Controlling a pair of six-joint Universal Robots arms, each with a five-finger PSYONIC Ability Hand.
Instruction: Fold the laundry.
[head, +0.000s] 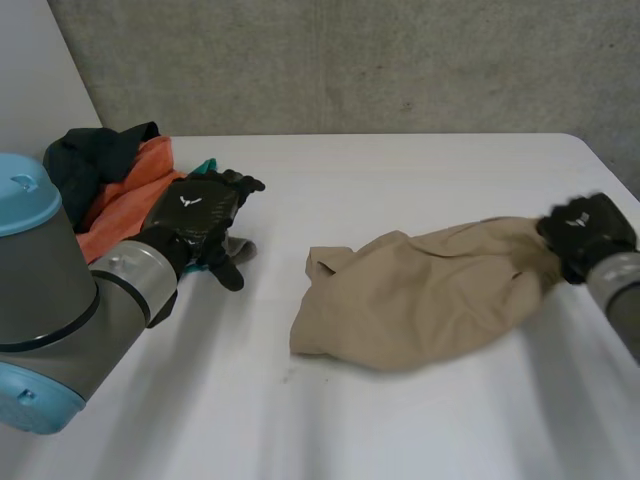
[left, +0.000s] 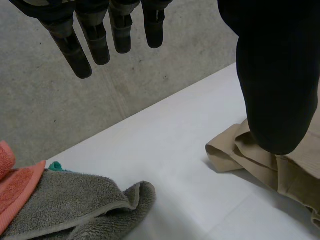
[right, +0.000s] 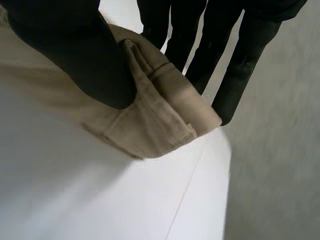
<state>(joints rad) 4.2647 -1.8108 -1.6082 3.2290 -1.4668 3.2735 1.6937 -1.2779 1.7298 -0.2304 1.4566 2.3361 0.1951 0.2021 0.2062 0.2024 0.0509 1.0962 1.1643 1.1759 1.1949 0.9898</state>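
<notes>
Tan garment (head: 420, 295) lies crumpled on the white table (head: 400, 180), right of centre in my head camera. I see my right hand (head: 585, 232) at the garment's right end, thumb and fingers pinching a stitched hem between them. My left hand (head: 195, 215) hovers with its fingers straight and apart, holding nothing, above a grey towel (left: 75, 205). An orange cloth (head: 125, 205) and a dark cloth (head: 95, 155) are heaped just beside the towel, well apart from the tan garment.
</notes>
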